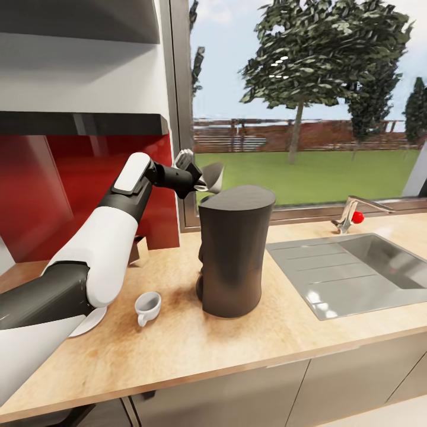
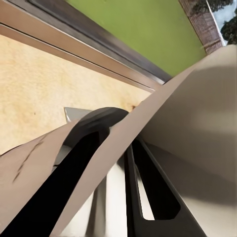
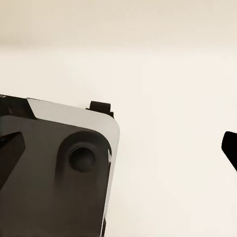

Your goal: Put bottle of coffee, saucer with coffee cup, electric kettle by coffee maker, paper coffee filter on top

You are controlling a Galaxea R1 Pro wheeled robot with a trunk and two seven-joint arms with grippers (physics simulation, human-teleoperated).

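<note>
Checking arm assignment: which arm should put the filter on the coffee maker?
Left. Its tool already grips the filter, raised beside the coffee maker at its top rim. The right wrist view faces a pale surface and part of a dark machine, away from the countertop.

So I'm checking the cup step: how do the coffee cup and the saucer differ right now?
The coffee cup stands in full view on the countertop; the saucer is largely hidden behind the left arm. The cup is deep with a loop handle; the saucer is a shallow plate. The cup sits beside the saucer, not on it. Both are white.
</note>
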